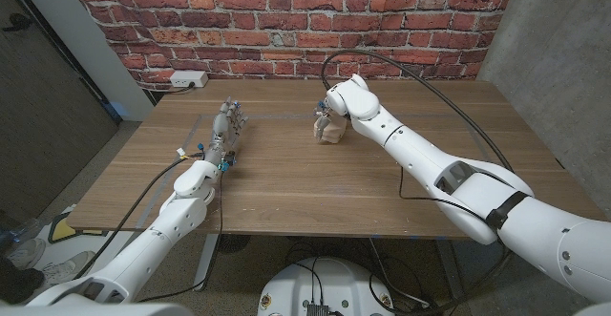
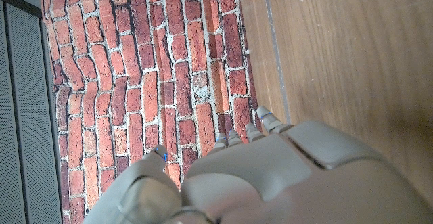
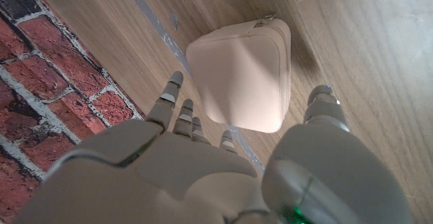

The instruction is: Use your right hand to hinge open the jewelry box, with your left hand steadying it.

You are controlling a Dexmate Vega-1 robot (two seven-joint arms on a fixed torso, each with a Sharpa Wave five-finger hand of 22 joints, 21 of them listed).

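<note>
in the head view we see the box (image 1: pixel 329 131) on the table (image 1: pixel 286 192), our right hand (image 1: pixel 327 117) just over it, our left hand (image 1: pixel 226 130) well apart, holding nothing. in the right wrist view our fingers (image 3: pixel 177 106) spread around the box, gripping nothing yet. we should bring the left in first, then lift the lid gently.

Red brick wall (image 1: pixel 286 20) behind wooden table (image 1: pixel 286 182); grey panels either side.

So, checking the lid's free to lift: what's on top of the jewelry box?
Nothing rests on the jewelry box; the right hand hovers over it, fingers spread. Its inside is hidden, lid shut.
</note>
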